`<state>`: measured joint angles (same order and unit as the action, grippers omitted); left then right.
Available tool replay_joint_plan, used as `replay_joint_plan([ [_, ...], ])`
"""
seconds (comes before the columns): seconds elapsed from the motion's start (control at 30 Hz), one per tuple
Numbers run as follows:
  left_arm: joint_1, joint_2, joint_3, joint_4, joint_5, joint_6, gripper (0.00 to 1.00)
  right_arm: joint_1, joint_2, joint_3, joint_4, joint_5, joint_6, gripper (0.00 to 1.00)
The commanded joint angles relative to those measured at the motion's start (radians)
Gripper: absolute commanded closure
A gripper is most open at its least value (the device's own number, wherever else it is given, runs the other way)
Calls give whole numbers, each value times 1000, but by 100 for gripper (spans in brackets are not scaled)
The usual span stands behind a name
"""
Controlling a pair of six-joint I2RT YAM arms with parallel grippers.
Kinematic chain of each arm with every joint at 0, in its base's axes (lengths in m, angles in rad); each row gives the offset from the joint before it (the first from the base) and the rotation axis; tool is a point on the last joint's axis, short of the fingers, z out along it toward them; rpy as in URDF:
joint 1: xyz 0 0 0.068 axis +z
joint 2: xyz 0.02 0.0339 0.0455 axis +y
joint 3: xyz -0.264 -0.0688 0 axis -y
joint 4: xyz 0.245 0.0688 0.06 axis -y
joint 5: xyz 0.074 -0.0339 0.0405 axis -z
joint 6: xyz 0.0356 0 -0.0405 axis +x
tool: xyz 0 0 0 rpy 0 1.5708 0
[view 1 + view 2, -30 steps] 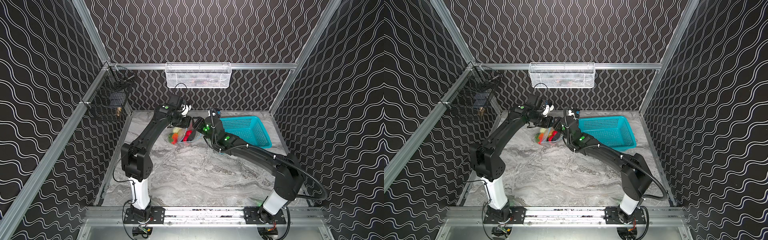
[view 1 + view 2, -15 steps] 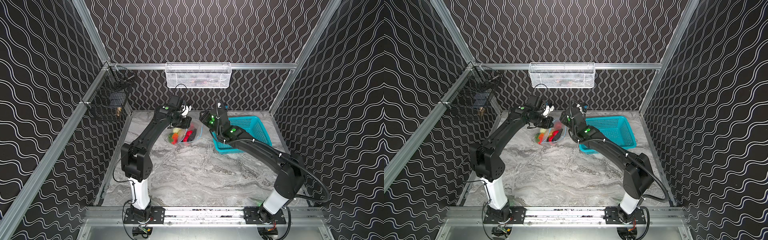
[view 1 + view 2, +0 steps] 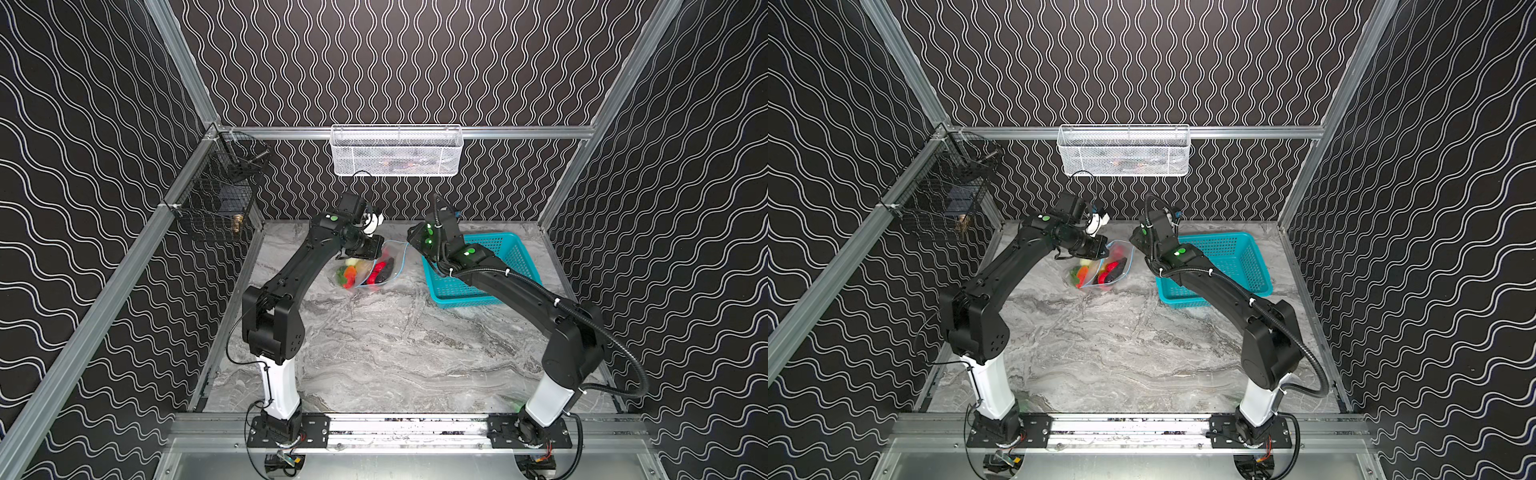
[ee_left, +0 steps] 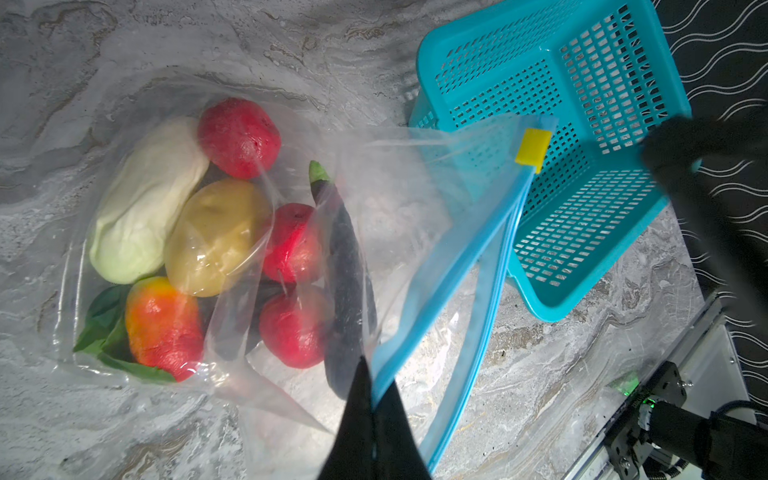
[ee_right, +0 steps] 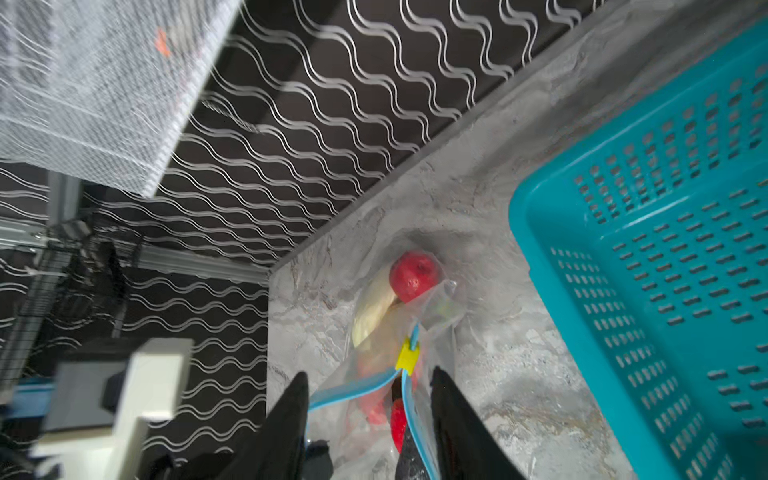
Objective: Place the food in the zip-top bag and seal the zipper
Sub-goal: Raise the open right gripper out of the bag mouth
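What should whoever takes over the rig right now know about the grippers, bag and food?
Left gripper: shut on one lip of the zipper, far from the yellow slider.
Right gripper: open, straddling the zipper just short of the yellow slider.
Food: inside the zip-top bag, beside the teal basket.
Done: bagging, as far as visible.
To do: grip the yellow slider and run it along the open zipper.

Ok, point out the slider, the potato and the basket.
slider [image 4: 533,148], left wrist view, middle of the yellow tab
potato [image 4: 216,237], left wrist view, its middle
basket [image 4: 498,83], left wrist view, perforated side wall
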<state>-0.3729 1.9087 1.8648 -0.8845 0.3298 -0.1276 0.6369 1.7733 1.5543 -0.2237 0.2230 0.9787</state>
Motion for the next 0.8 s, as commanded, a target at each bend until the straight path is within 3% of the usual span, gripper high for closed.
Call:
replay_joint_plan([
  [0.0,0,-1,-3,13,24,-6,100,-9,22,24,-31,-15,29,56],
  [0.23,-1,4,-6,16,26,-8,100,-23,37,15,-13,-28,44,65],
  [0.77,-3,6,-8,19,32,-11,100,-31,73,17,17,-61,84,72],
])
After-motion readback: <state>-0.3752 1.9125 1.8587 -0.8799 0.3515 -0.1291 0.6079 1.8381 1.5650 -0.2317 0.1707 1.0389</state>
